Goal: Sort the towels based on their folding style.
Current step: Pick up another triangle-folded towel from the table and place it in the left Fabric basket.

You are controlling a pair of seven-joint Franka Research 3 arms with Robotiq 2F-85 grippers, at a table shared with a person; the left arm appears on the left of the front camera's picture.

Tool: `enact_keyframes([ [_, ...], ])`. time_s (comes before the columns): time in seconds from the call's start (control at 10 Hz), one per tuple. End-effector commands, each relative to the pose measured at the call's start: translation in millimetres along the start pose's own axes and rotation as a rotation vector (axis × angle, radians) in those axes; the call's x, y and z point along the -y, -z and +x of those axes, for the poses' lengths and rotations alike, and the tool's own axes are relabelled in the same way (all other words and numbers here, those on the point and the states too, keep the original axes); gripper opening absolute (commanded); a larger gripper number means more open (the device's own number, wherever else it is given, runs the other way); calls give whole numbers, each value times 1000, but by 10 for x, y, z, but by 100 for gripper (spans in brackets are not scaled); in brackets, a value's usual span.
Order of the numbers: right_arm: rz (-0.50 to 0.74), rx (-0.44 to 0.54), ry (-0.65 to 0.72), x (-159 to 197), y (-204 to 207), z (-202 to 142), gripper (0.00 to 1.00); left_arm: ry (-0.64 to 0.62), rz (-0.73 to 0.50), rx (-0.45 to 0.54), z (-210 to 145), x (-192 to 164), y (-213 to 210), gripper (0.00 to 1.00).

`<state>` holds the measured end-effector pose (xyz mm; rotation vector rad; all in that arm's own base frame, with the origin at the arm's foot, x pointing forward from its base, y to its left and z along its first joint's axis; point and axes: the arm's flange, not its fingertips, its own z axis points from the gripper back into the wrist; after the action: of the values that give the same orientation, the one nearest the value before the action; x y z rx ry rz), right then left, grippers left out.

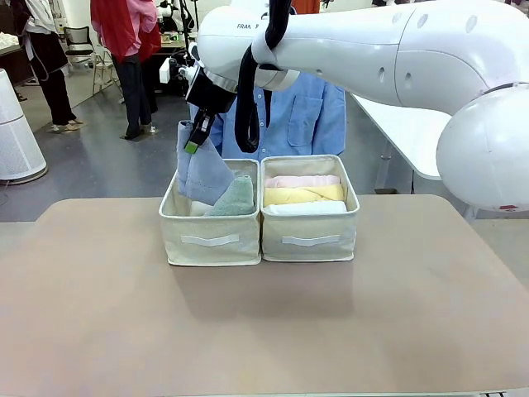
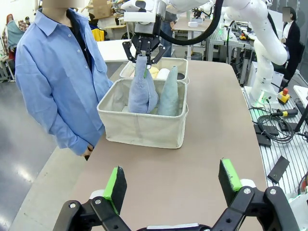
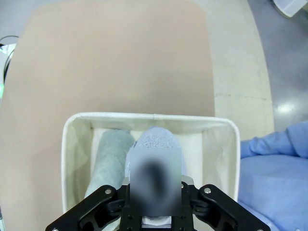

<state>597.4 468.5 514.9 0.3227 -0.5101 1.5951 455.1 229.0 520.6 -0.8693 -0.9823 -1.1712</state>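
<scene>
Light blue towel (image 1: 201, 169) — pinched by right end effector (image 1: 195, 142).

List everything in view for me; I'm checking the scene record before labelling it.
Baskets: two, beige, side by side mid-table.
Triangle-fold towels: light blue, held over the left basket with its lower part inside; grey-green, standing in that basket.
Rolled towels: pink, yellow, white, in the right basket.
Table: one, tan.
Person: one, blue shirt, far side.
Right gripper: jaws shut on the light blue towel.
Left gripper: jaws open, holding nothing, above the table.
</scene>
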Motion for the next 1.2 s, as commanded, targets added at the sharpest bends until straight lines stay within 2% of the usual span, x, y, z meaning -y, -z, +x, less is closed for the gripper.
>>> enact_keyframes([
  [0.0,38,7,4,69,44,67,19,2,-5,5,6,16,-19,100],
  [0.5,98,-10,-27,86,413,65,19,2,-5,5,6,16,-19,100],
  [1.1,166,-5,0,66,600,-34,19,2,-5,5,6,16,-19,100],
])
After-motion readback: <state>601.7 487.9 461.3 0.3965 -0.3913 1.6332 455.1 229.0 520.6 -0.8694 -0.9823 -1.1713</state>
